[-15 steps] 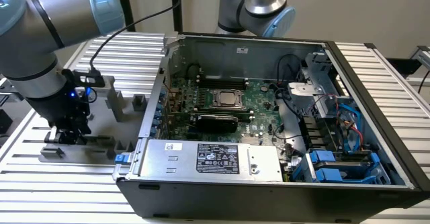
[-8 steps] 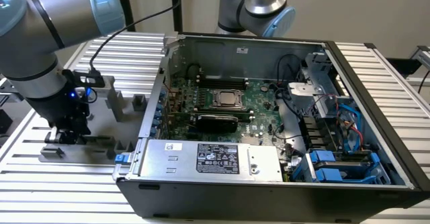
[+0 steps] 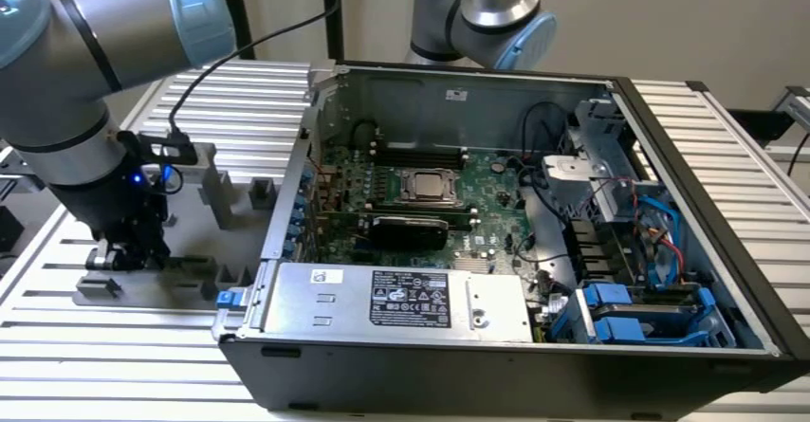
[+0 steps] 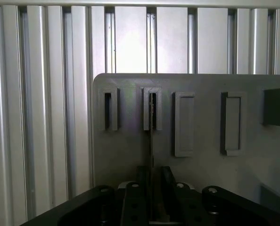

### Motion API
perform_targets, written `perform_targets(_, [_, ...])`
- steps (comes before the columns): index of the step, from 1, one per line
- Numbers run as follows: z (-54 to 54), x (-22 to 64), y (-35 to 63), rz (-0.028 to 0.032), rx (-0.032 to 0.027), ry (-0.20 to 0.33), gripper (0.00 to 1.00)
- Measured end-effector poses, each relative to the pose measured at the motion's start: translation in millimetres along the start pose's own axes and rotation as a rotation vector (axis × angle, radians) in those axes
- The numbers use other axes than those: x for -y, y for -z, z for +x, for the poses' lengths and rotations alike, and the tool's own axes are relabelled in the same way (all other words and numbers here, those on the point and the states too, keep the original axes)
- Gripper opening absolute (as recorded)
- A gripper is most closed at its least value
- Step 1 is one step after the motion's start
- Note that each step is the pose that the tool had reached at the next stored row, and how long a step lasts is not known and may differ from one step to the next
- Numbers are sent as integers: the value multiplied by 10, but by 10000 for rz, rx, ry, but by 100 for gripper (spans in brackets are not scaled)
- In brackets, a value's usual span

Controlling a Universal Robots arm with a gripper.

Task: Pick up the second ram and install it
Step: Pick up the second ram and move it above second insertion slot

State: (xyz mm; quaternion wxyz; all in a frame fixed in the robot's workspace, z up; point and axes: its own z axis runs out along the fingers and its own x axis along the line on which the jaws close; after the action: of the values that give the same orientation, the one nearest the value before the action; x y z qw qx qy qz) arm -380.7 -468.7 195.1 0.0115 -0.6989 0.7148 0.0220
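1. Reaching the gripper down onto the grey fixture plate, at nine o'clock of the open computer case in the exterior view.
2. Straddling the second ram, a thin strip seen edge-on in the wrist view.
3. Keeping the jaws released, with a sliver of gap showing beside the strip and no clamping yet.
4. Finding the ram's far end sitting in a slotted block on that plate.

A grey plastic fixture plate lies on a ribbed aluminium table. The second ram, a thin dark strip seen edge-on, runs from a raised slotted block on the plate down into the black gripper.
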Motion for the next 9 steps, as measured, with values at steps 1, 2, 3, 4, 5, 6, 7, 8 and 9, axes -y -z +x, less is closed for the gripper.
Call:
perform_targets(1, [-1,1,-1,1,1,9,27])
perform_targets(2, [-2,0,0,0,0,16,27])
perform_targets(3, [-3,0,0,-1,0,23,27])
perform_targets(4, [-4,0,0,-1,0,28,27])
perform_targets(5, [-5,1,0,-2,0,36,27])
perform_targets(6, [-6,4,-1,-1,0,49,27])
perform_targets(7, [-6,5,0,-2,-1,57,27])
perform_targets(8, [-6,9,-1,-2,0,64,27])
perform_targets(9, [-6,12,-1,-2,0,69,27])
